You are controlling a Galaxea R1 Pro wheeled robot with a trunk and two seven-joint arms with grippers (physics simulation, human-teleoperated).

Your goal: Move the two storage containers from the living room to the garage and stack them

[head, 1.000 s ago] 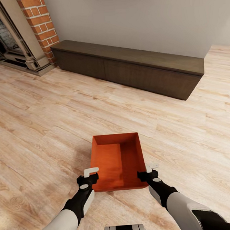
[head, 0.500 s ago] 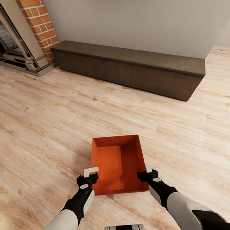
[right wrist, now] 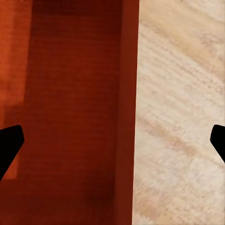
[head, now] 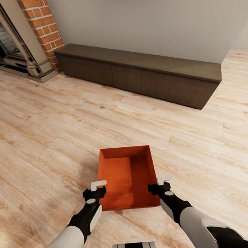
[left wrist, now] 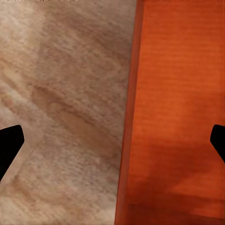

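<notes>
**A:** On the light wood plank floor (head: 45,119) of the living room, directly ahead of the robot: one orange-red open-topped rectangular storage container (head: 127,176). Dark brown low cabinet (head: 142,72) runs along the grey wall behind it, and a red-brick fireplace column (head: 41,26) stands at the far left. The second container isn't in frame.

**B:** Gripper state?

**A:** Left gripper (head: 95,190) sits at the container's left wall near the close corner, right gripper (head: 161,184) at the right wall, same end. Both are spread wide. In the left wrist view the dark fingertips (left wrist: 10,143) sit at opposite edges of the picture with the container's wall (left wrist: 129,117) running between them, floor on one side and box interior on the other. Right wrist view is the mirror case: the fingertips (right wrist: 10,143) are apart, straddling the wall (right wrist: 129,117). Neither gripper is clamped on anything.

**B:** Is the box lifted?

**A:** Can't tell for sure. A small shadow shows under the near edge, but it reads as resting on the planks.

**B:** Progress?

**A:** Early, by my read. The container is in the living room and not gripped. No sign of the garage, with no dark grey floor or car in view. Left to do: close both claws on the side walls, lift, drive to the garage, set it down, then fetch the other box and stack it.

**B:** Risk?

**A:** The walls flare, so a rim pinch could slip. Both sides should close evenly.
</notes>
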